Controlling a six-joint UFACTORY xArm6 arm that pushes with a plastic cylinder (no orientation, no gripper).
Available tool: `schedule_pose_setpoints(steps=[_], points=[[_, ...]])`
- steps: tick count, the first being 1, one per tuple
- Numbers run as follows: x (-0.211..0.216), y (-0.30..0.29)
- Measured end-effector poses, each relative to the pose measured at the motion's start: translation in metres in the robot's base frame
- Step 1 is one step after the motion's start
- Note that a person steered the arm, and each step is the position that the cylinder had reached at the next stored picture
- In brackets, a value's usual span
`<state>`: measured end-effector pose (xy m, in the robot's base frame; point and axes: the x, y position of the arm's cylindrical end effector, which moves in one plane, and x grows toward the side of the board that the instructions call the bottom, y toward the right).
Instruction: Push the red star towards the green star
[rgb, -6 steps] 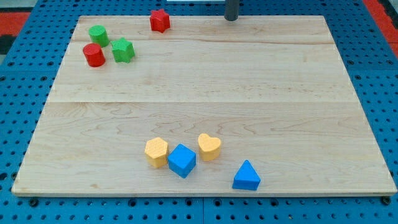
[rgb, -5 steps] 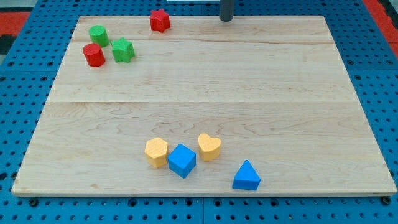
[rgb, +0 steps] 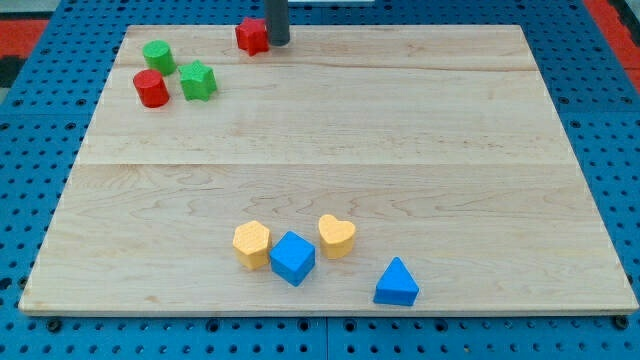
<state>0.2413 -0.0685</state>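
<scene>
Tip (rgb: 277, 43) pressed against right side of red star (rgb: 251, 36), top of frame, set to drive it left-downward toward green star (rgb: 198, 81) (no fingers fitted, nothing held).

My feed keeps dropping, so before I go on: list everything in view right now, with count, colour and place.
Red star-shaped block: 1, red, top edge of the board, left of centre.
Green cylinder block: 1, green, top left.
Red cylinder block: 1, red, top left, below the green cylinder.
Green star-shaped block: 1, green, top left, right of the two cylinders.
Yellow hexagonal block: 1, yellow, bottom centre.
Blue cube block: 1, blue, bottom centre, beside the yellow hexagon.
Yellow heart-shaped block: 1, yellow, right of the cube.
Blue triangular block: 1, blue, bottom, right of centre.
Wooden board: 1, light wood, on blue pegboard.
My tip: 1, dark, against the red star's right side.
</scene>
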Motion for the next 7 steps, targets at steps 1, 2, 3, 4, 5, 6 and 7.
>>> schedule_pose_setpoints(steps=[1,2,3,4,5,6,7], points=[[0.049,-0.012],[0.053,0.029],[0.026,0.058],[-0.020,0.055],[-0.049,0.041],[-0.047,0.002],[-0.047,-0.041]])
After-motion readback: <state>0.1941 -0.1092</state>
